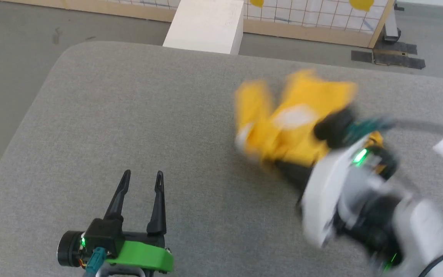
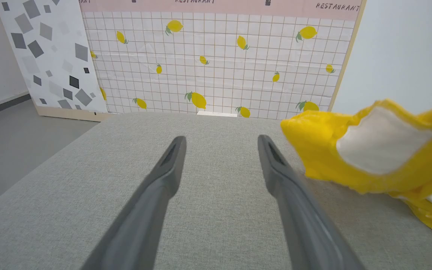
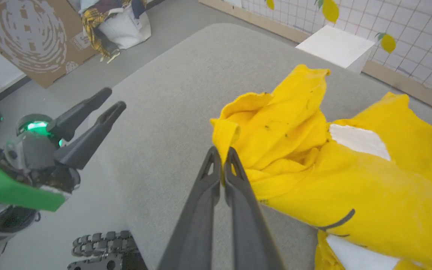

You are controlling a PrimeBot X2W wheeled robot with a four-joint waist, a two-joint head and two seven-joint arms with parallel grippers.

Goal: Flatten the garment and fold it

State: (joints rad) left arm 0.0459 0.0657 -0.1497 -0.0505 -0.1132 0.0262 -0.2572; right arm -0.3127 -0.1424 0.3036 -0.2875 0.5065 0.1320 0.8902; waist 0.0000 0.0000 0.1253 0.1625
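nearest the robot, the left gripper (image 1: 143, 173) hangs low over the grey cushion (image 1: 129, 115), fingers wide apart with nothing between them, pointing away from the body. in its own wrist view those fingers frame bare cushion, and the shirt (image 2: 321, 150) sits off to their right, a little ahead and raised off the surface.

further out and to the right, the right gripper (image 3: 222, 152) has its fingers pressed together on a yellow fold at the shirt's near-left edge, so it is holding cloth. in the head view that arm is blurred, and its fingertips are lost under the fabric.

the shirt (image 1: 294, 130) is on the right half of the cushion, a crumpled heap partly lifted by that pinch, with one white patch facing up. bunched like this it shows no clear long axis; hem and sleeves cannot be told apart.

so the right arm is on the shirt, and the left is well apart from it. to flatten it, a second hold on a free edge looks needed, and for the left gripper that means going right and forward.

beyond the far edge stand a white box (image 1: 206, 25) and a lemon-print wall (image 2: 219, 56).
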